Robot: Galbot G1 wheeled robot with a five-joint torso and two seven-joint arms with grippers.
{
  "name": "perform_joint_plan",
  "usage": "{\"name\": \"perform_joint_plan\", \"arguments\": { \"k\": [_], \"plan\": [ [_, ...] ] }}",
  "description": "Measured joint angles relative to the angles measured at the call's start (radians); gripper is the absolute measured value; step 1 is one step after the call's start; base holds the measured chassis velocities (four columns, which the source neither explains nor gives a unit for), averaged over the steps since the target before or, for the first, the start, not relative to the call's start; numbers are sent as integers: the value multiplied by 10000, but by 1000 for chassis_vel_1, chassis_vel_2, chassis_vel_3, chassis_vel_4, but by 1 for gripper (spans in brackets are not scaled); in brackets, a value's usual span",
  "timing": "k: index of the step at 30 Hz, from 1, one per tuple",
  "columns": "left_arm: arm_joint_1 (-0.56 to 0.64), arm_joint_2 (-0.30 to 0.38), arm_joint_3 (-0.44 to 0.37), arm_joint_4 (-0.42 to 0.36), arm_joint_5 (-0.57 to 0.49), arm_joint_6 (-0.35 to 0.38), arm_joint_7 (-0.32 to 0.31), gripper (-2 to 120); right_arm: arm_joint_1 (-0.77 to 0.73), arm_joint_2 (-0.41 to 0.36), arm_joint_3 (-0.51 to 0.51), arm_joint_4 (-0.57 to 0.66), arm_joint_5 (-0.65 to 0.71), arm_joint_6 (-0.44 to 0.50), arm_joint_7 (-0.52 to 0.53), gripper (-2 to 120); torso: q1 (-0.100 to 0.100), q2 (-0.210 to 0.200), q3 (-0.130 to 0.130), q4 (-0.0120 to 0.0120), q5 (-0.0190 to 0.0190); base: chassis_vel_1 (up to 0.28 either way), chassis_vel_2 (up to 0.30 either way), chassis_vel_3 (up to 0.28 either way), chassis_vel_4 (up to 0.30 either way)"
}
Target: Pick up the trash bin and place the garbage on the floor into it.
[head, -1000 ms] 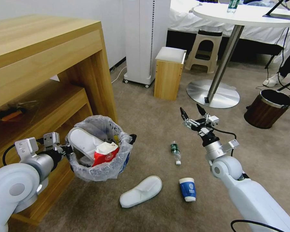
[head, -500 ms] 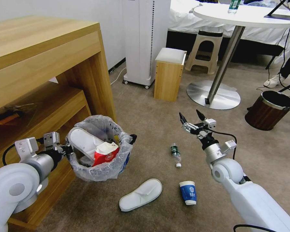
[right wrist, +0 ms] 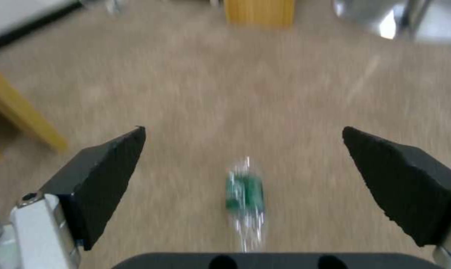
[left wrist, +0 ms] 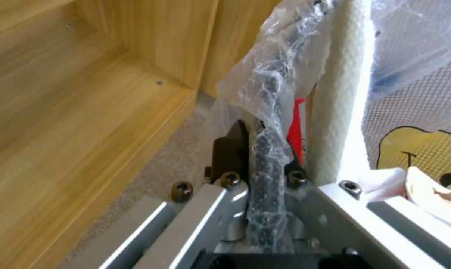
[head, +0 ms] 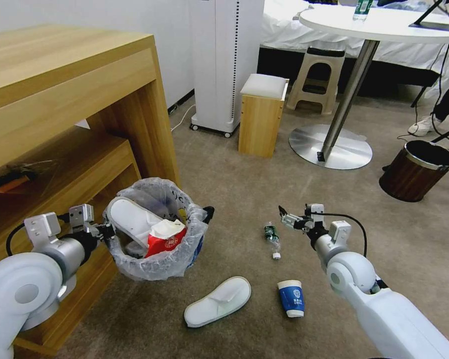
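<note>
Three pieces of litter lie loose on the beige carpet in the head view: a small clear bottle with a green label, a white slipper nearer the robot, and a blue paper cup on its side just right of the slipper. The trash bin, lined with a crinkled plastic bag, hangs off the carpet beside the wooden desk; inside it sit a second white slipper and a red wrapper. The left gripper pinches the bin's near rim. The right gripper is coming down just right of the bottle, not touching it. A brown wood-grain bin stands well apart at the far right, near the round table's metal base. In the left wrist view, the left gripper has its black fingers closed tight on the bag-covered rim of the bin, with the slipper's textured white edge just beside them and the desk's shelf alongside. In the right wrist view, the right gripper is spread wide, its two black pads empty, and the bottle lies on the carpet between them, blurred.
</note>
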Motion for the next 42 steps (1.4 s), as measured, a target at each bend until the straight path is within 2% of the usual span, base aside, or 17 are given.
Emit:
{"name": "perform_joint_plan", "arguments": {
  "k": [2,3,4,23,33,42],
  "plan": [
    [3,-2,2,-7,-2,0,-2,0,-2,0,1,3,16,-35,12,100,0,0,0,0,0,0,0,0,0],
    [41,-27,22,-103,-17,8,-26,0,-6,-3,10,6,323,-614,308,100,1,0,0,0,-1,0,0,0,0],
    [79,-37,30,-148,-19,11,-40,0,18,11,0,-72,391,-741,403,100,1,0,0,0,0,0,0,0,0],
    [438,-179,478,-414,107,119,-73,0,391,238,-77,-1003,1583,-2223,963,100,0,0,1,1,0,0,0,0,0],
    [311,-113,405,-291,123,120,-59,0,330,357,-424,-1299,2011,-3882,1330,100,0,0,1,0,0,0,0,0,0],
    [317,-47,309,-297,123,120,-43,0,206,387,-732,-1893,2155,-3951,1298,100,0,0,1,0,0,0,0,0,0]
  ]
}}
